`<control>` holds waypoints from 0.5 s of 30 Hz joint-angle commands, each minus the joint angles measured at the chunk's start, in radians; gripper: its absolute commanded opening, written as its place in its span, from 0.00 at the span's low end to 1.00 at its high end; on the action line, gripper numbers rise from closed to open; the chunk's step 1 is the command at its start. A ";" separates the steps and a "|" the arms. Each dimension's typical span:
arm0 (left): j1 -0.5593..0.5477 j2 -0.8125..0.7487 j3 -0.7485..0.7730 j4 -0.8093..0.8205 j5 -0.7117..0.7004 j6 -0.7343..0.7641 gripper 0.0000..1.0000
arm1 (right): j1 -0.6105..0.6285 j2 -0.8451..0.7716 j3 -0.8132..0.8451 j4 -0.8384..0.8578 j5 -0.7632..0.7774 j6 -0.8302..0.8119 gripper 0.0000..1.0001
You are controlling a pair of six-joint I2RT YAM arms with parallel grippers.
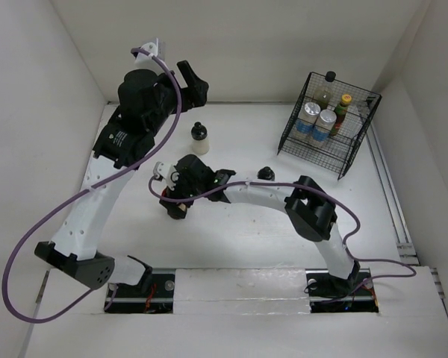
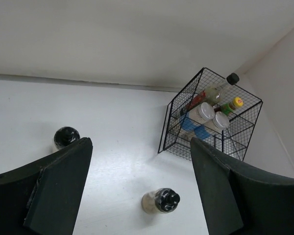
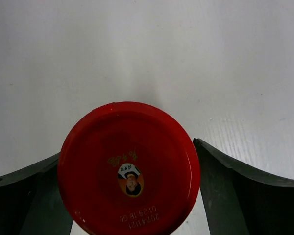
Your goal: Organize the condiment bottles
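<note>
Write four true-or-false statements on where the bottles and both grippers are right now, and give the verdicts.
1. Four bottles sit in the black wire basket. True.
2. The left gripper holds a bottle. False: its jaws stand open with nothing between them.
3. The red-lidded jar sits between the jaws of the right gripper. True.
4. Every bottle is in the basket. False: two pale black-capped bottles stand on the table.
</note>
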 commanded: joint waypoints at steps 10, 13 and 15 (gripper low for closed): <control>-0.002 -0.088 -0.087 0.044 0.012 0.000 0.77 | 0.010 -0.100 -0.006 0.150 0.032 0.062 0.31; -0.002 -0.088 -0.097 0.044 0.012 0.000 0.77 | 0.010 -0.184 -0.049 0.150 0.052 0.062 0.29; -0.002 -0.088 -0.097 0.054 0.012 0.000 0.77 | -0.014 -0.308 -0.114 0.150 0.072 0.062 0.28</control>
